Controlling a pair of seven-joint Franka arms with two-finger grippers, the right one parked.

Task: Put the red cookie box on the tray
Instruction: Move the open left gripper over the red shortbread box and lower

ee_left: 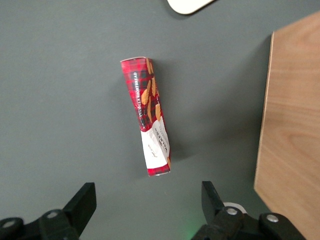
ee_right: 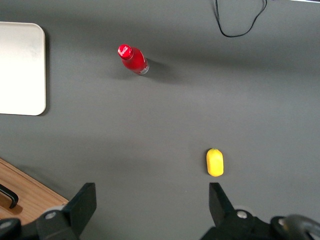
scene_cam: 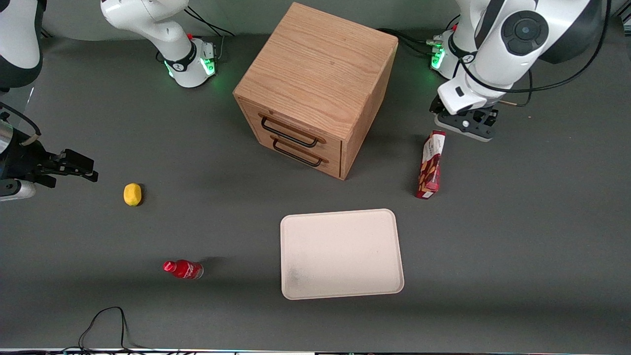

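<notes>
1. The gripper point(ee_left: 149, 200) is hanging above the table point(scene_cam: 517, 236), fingers spread wide and holding nothing; in the front view the gripper point(scene_cam: 466, 123) is sitting just past the box's white end, farther from the front camera.
2. The box point(ee_left: 149, 117) is lying flat on the table, clear of both fingers, white end nearest the gripper and red end pointing away toward the tray point(ee_left: 190, 4).
3. The box's long axis is running roughly from gripper toward tray, slightly tilted, so the open fingers are looking set to straddle its narrow width.
4. In the front view the box point(scene_cam: 430, 165) is sitting between gripper and tray point(scene_cam: 340, 254), well apart from the tray's nearest corner.
5. The cabinet point(scene_cam: 315, 88) is standing beside the box with a gap, so that flank is the tighter one.
</notes>
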